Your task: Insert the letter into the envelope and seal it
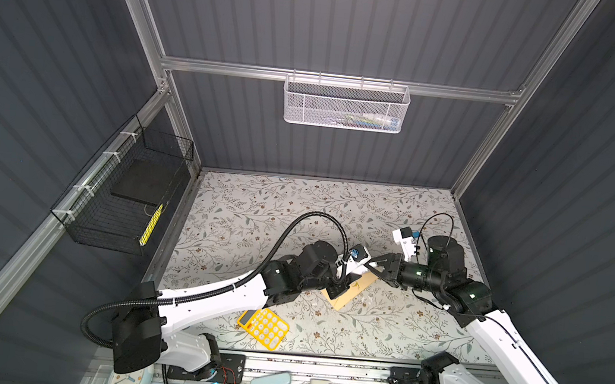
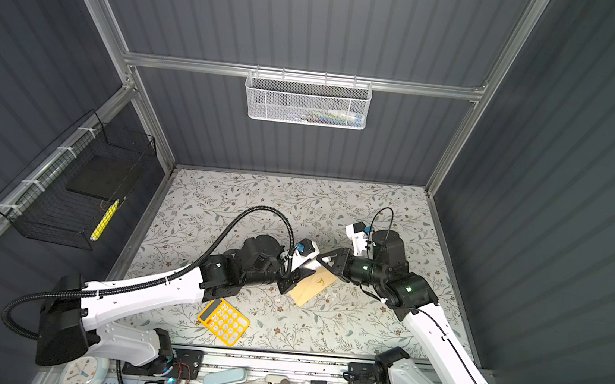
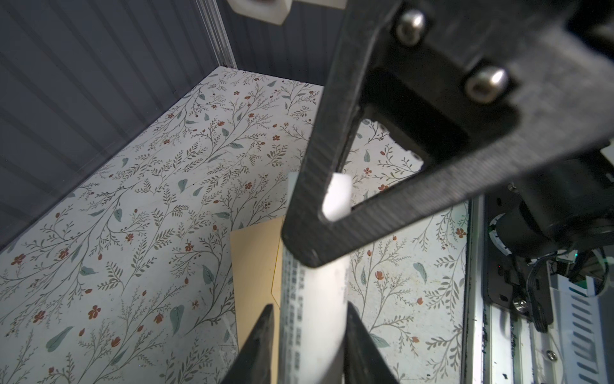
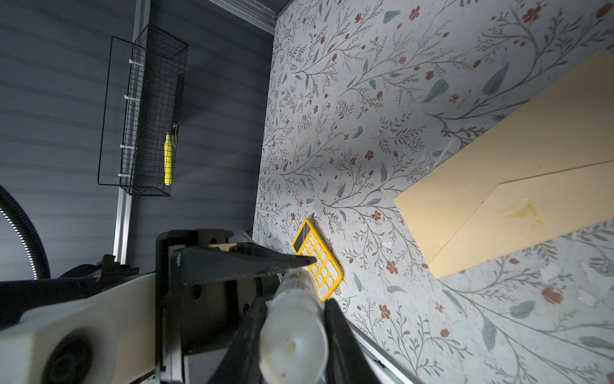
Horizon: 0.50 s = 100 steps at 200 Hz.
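Note:
The tan envelope (image 1: pixel 352 291) (image 2: pixel 312 287) lies flat on the floral table beneath both grippers. Its triangular flap (image 4: pixel 518 212), which carries a brownish mark, is folded down onto it. A white glue stick (image 3: pixel 312 316) (image 4: pixel 292 327) hangs above the envelope, held between the two arms. My left gripper (image 3: pixel 310 307) is shut on the tube's printed body. My right gripper (image 4: pixel 295 302) is shut on the tube's other end, whose round end face points at the right wrist camera. The letter is out of view.
A yellow calculator (image 1: pixel 263 328) (image 2: pixel 223 322) lies near the table's front edge, left of the envelope. A black wire basket (image 1: pixel 127 189) hangs on the left wall and a white mesh basket (image 1: pixel 344 105) on the back wall. Small white scraps (image 1: pixel 366 298) lie right of the envelope.

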### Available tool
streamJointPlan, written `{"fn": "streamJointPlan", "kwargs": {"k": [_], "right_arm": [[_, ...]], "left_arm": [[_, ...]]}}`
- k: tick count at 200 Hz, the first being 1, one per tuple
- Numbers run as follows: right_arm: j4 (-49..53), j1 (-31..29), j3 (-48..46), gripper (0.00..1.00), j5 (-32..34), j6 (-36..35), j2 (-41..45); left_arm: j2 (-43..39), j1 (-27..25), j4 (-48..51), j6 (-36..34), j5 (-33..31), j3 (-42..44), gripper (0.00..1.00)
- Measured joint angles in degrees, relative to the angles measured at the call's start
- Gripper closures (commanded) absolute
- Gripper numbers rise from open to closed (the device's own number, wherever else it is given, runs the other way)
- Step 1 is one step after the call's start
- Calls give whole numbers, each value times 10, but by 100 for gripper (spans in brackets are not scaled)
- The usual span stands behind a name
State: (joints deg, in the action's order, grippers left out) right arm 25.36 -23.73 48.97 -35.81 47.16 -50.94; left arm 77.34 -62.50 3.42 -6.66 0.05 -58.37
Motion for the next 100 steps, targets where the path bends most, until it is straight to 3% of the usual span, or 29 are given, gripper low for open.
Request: {"fn": "streamJointPlan", "kwargs": {"k": [67,84,100], "right_arm": [[2,0,0,89,2,4,3],[2,0,0,76,2,4,3],[2,0,0,49,2,6,3]], "left_arm": [[0,0,-1,0,-1,0,87],[0,0,-1,0,-1,0,89],[0,0,-1,0,0,0,90]]}}
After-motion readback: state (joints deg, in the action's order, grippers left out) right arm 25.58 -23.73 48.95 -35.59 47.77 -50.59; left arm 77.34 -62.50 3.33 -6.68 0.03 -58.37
